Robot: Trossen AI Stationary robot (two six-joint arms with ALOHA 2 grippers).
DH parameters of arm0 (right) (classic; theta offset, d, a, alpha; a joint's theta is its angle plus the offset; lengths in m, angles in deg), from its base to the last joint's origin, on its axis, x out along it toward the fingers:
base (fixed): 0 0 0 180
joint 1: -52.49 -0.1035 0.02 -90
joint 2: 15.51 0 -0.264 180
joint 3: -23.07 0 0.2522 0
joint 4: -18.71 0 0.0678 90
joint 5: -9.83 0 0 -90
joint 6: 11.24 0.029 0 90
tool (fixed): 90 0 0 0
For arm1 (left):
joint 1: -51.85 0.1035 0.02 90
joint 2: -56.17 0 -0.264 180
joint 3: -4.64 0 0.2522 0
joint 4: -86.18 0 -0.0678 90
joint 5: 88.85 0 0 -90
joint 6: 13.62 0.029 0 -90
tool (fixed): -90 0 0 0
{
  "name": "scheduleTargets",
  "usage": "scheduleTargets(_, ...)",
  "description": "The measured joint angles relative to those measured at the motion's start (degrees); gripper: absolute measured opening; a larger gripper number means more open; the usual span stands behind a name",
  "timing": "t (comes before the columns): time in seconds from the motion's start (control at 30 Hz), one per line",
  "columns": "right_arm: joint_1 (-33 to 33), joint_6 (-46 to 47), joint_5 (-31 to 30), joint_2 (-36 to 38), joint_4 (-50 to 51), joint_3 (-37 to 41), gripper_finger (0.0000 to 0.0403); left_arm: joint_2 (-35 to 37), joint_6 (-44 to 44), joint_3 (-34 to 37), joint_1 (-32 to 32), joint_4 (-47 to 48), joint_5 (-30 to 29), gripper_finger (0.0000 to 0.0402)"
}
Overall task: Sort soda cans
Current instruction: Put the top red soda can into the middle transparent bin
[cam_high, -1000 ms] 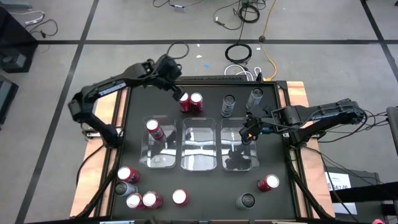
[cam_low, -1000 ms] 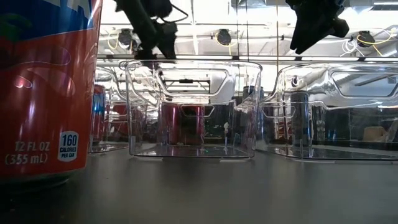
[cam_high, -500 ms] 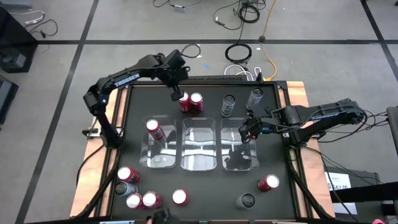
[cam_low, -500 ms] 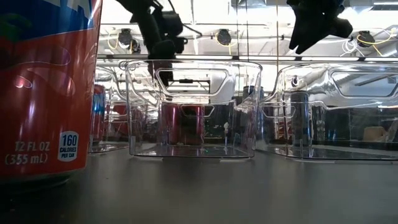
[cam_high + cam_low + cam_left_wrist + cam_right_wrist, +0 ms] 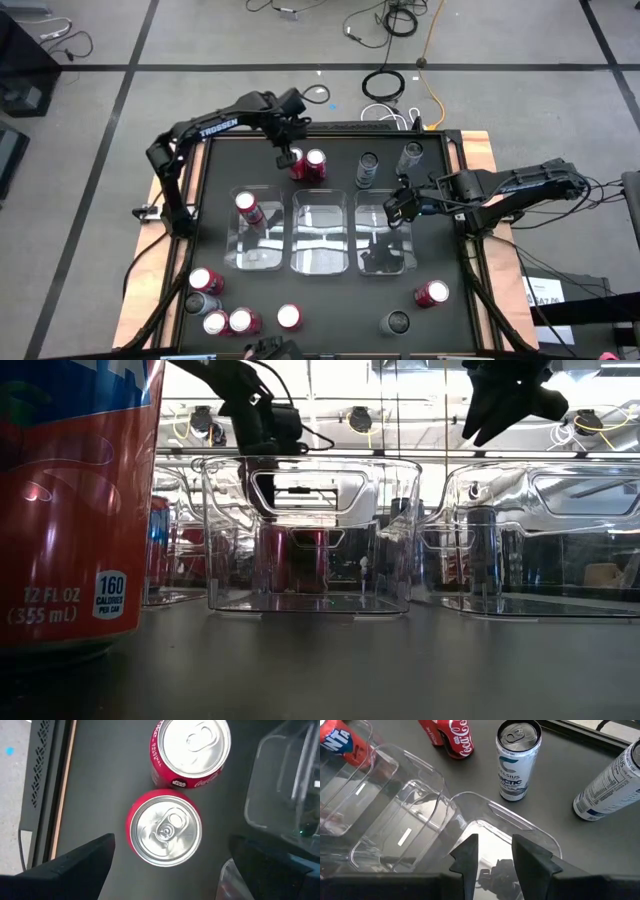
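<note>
Two red soda cans (image 5: 306, 164) stand side by side on the black table behind the three clear bins. My left gripper (image 5: 288, 150) hangs open just above them, pointing steeply down. In the left wrist view its fingers (image 5: 75, 865) stand wide on either side of the nearer red can (image 5: 165, 829) without touching it; the other red can (image 5: 190, 750) stands beyond. My right gripper (image 5: 495, 851) hovers over the right bin (image 5: 385, 238), its fingers a narrow gap apart with nothing between them. Two silver cans (image 5: 367, 168) (image 5: 410, 155) stand upright behind that bin.
A red can (image 5: 247, 208) sits in the left bin (image 5: 255, 235); the middle bin (image 5: 322, 235) holds nothing. Several cans cluster at the near left (image 5: 220, 305). A red can (image 5: 432, 293) and a dark one (image 5: 395, 322) stand near right. One red can (image 5: 75, 500) fills the low view's left.
My left gripper has come down over the two red cans, rolling its wrist on the way. Its fingers have stayed wide apart. The cans have not moved.
</note>
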Motion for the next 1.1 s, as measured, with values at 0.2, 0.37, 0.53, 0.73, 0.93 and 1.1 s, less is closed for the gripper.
scheduleTargets(0.2,-0.02,0.61,-0.07,0.00,0.00,0.00,0.0110,-1.78,0.08,0.00,0.00,-0.27,-0.01,0.0398)
scheduleTargets(0.37,-0.02,0.99,-0.03,0.00,0.00,0.00,0.0110,-3.08,0.08,0.02,0.00,-0.82,-1.38,0.0398)
scheduleTargets(0.53,0.00,1.03,0.00,0.00,0.02,0.00,0.0110,-3.25,0.08,0.02,0.00,-1.97,-3.15,0.0393)
scheduleTargets(0.73,-0.01,1.03,0.09,0.00,0.02,0.00,0.0110,-3.25,-0.05,0.02,-0.02,-1.45,-3.20,0.0347)
scheduleTargets(0.93,-0.02,0.70,0.15,0.00,0.02,0.00,0.0110,-3.22,-0.38,0.00,-0.02,-0.37,-3.20,0.0291)
scheduleTargets(1.1,-0.02,0.37,0.23,0.00,0.04,0.00,0.0110,-3.16,-2.68,-0.07,-0.30,-0.32,-3.42,0.0274)
